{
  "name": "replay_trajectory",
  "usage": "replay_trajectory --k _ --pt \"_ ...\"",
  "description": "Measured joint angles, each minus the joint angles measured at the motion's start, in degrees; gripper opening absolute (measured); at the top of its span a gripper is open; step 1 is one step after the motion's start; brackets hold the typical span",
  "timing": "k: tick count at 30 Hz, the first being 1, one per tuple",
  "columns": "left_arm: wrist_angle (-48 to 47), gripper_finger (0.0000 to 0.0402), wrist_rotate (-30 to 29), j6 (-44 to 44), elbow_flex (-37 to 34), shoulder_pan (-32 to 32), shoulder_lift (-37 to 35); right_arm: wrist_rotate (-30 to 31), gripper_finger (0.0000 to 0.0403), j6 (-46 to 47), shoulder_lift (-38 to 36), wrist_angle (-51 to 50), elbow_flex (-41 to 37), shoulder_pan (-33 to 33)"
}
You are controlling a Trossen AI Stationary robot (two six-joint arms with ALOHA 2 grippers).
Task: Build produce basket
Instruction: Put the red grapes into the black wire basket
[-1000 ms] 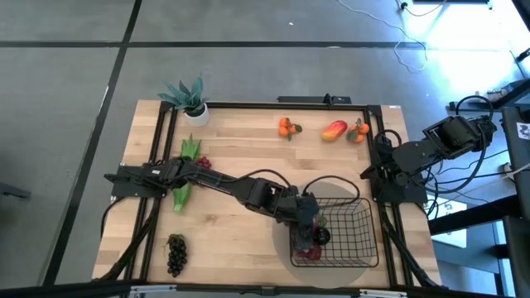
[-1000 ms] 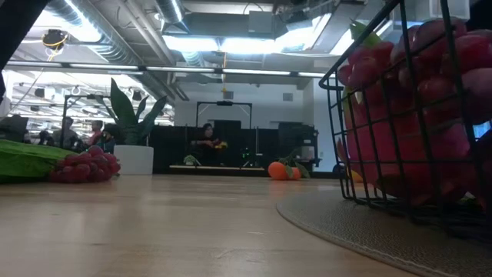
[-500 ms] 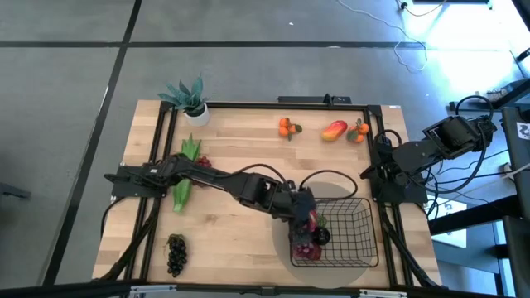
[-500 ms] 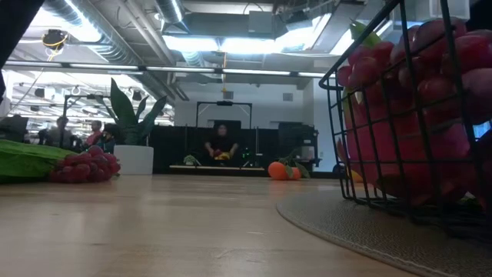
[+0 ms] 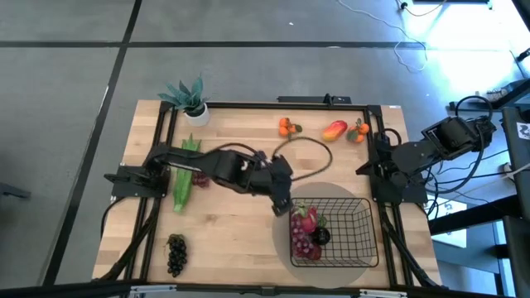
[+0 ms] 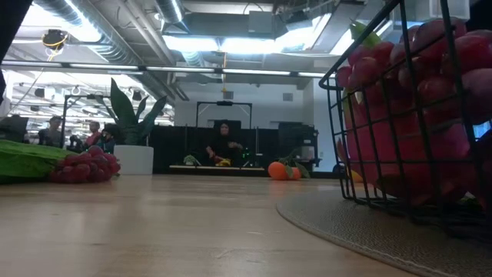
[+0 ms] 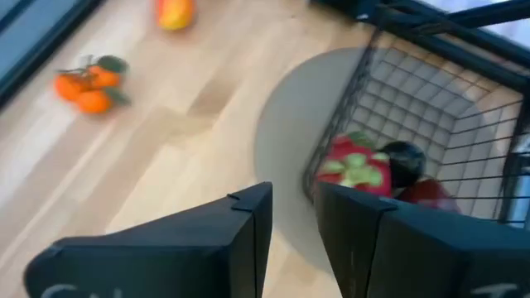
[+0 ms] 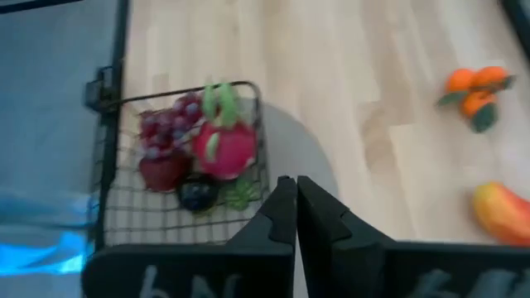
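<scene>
the basket [image 5: 339, 233] sits on the round grey mat [image 5: 286, 223] at the desk's [image 5: 240, 240] right front. it holds the dragon fruit [image 5: 305, 220], a grape bunch [image 5: 303, 242] and dark items. the left gripper [image 5: 280, 203] hovers just beside the basket's left rim, fingers [image 7: 248, 240] parted by a narrow gap and empty. the right gripper [image 8: 290, 217] waits at the desk's right edge, fingers pressed together. tangerines [image 5: 287, 127], mango [image 5: 334, 130], leafy stalk [image 5: 184, 170] and dark grapes [image 5: 175, 253] lie outside, judged pending.
</scene>
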Motion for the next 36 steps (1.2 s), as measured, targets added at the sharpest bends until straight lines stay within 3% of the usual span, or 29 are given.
replay_trajectory --k 8,14,21,30,36 --pt "-15.86 0.0081 -1.88 -7.27 -0.06 3.12 -2.05 9.40 0.0000 4.68 2.11 0.44 0.00 -0.61" --pt "-21.79 0.0081 -1.73 -6.84 -0.06 6.57 -2.13 9.91 0.0000 7.53 4.31 -0.47 0.00 -6.76" --pt "-21.70 0.0081 2.22 -1.69 -0.52 11.59 -2.13 3.80 0.0000 1.44 7.07 -2.30 0.00 -18.50" --pt "-21.71 0.0081 8.48 2.23 -0.89 20.24 -2.05 -7.14 0.0000 -22.30 11.73 -0.51 0.00 -36.73" --pt "-21.67 0.0081 15.43 1.85 -3.10 26.14 -2.05 -18.66 0.0000 -36.39 17.04 5.06 0.00 -46.07"
